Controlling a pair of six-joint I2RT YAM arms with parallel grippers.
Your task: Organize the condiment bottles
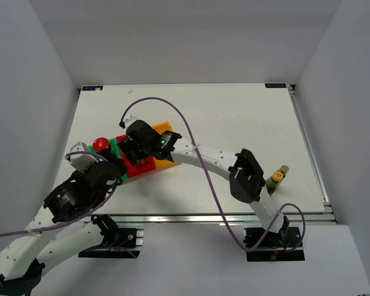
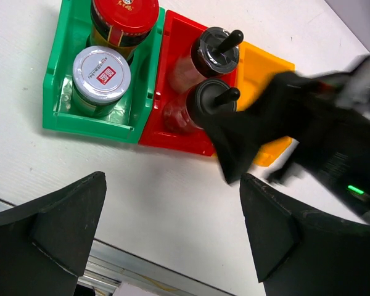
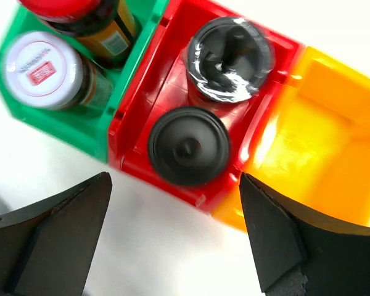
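- White table [image 1: 234, 123], pale walls [image 1: 191, 37] around.
- Only the top view shows the sauce bottle [image 1: 275, 179], at right.
- Spread and empty: left fingers [image 2: 68, 222], right fingers [image 3: 61, 228].

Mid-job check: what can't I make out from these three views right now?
- Top view: the left arm and right arm cover most of the red bin. Among the jars, only the red-lid jar shows clearly.
- Sauce bottle: seen in the top view only, and its label is too small to read.
- Left wrist view: the blurred right arm covers much of the yellow bin.
- Both wrist views: the top edge cuts off the red-lid jar.
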